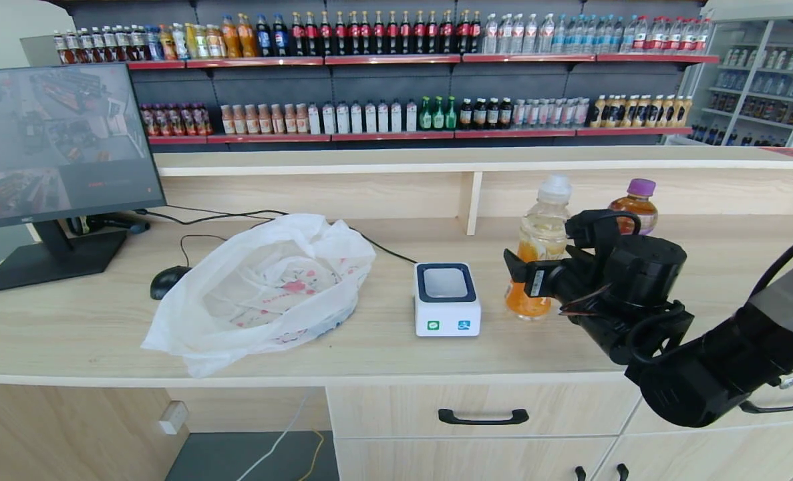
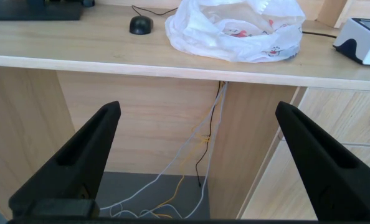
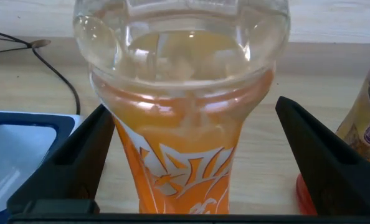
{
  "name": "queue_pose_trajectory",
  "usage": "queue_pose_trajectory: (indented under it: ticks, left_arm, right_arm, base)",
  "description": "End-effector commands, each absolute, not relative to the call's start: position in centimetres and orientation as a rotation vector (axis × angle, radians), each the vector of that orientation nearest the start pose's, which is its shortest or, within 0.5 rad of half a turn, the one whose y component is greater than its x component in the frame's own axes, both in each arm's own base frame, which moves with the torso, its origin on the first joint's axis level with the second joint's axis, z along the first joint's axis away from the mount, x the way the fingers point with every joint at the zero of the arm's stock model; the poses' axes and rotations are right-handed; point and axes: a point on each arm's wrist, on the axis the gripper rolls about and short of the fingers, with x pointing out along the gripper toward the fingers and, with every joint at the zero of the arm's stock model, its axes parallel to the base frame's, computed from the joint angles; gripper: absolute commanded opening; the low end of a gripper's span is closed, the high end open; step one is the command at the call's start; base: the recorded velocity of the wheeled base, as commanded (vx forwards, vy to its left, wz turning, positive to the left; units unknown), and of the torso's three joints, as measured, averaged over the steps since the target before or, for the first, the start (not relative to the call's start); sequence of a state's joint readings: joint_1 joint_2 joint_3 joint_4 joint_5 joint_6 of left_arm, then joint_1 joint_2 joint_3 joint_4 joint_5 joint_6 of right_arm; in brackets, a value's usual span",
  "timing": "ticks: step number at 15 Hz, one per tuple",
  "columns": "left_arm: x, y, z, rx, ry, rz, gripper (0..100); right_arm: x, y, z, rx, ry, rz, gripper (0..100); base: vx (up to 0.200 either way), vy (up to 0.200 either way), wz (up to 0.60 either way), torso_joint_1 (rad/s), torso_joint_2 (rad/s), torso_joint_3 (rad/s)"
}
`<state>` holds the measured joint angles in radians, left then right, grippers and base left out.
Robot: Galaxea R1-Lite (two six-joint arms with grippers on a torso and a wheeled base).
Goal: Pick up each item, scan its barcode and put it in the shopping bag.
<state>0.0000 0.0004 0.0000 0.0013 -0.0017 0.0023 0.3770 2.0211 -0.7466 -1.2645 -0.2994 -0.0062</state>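
Head view looks down on a pale wooden counter (image 1: 383, 354) where the orange drink bottle (image 1: 540, 254), white-capped, with clear liquid above an orange lower part, stands upright to the right of the scanner (image 1: 447, 298). The scanner is a small white box with a dark-framed window facing up, set near the middle of the counter. To its left lies the shopping bag (image 1: 266, 290), a white plastic one with red print, slumped on the counter with its mouth open upward. A second bottle (image 1: 635, 204), amber with a purple cap, stands behind and to the right of the orange one, near the raised back ledge. The right pincer (image 3: 195, 109) is at the orange bottle, jaws spread wide, its black fingers (image 3: 79, 162) standing one on each side of the bottle's body; one finger is just beside the label, the other is clearly apart from it, and the bottle's base rests on the counter. The left pincer (image 2: 197, 106) hangs low in front of the counter's wooden front panel, below its edge, jaws wide and holding nothing. A monitor (image 1: 55, 143) stands at the far left of the counter with a black mouse (image 1: 167, 280) between it and the bag, and rows of drinks fill the shelves (image 1: 396, 60) behind.
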Motion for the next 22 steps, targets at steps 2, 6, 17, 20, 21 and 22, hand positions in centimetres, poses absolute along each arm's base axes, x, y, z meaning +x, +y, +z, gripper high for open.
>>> queue_pose_trajectory:
  ticks: [2, 6, 17, 20, 21, 22]
  left_arm:
    - [-2.3, 0.0, 7.5, 0.002, 0.002, -0.002, 100]
    - [-2.3, 0.0, 7.5, 0.003, 0.002, -0.002, 100]
    - [-2.3, 0.0, 7.5, 0.003, 0.002, -0.002, 100]
    - [-2.3, 0.0, 7.5, 0.002, 0.002, -0.002, 100]
    - [-2.3, 0.0, 7.5, 0.002, 0.002, -0.002, 100]
    - [-2.3, 0.0, 7.5, 0.003, 0.002, -0.002, 100]
  right_arm:
    - [34.2, 12.7, 11.3, -0.013, 0.014, 0.074, 100]
    - [34.9, 12.7, 12.0, -0.001, -0.021, 0.066, 100]
    - [36.0, 12.6, 11.5, -0.002, -0.025, 0.043, 100]
    - [36.1, 12.7, 11.1, -0.004, -0.041, 0.043, 0]
    - [36.1, 12.7, 11.1, -0.004, -0.042, 0.043, 0]
    - [36.2, 12.6, 11.1, -0.004, -0.047, 0.041, 0]
  base:
    - [0.000, 0.000, 0.00, 0.000, 0.00, 0.000]
    - [0.000, 0.000, 0.00, 0.000, 0.00, 0.000]
    - [0.000, 0.000, 0.00, 0.000, 0.00, 0.000]
    - [0.000, 0.000, 0.00, 0.000, 0.00, 0.000]
    - [0.000, 0.000, 0.00, 0.000, 0.00, 0.000]
    - [0.000, 0.000, 0.00, 0.000, 0.00, 0.000]
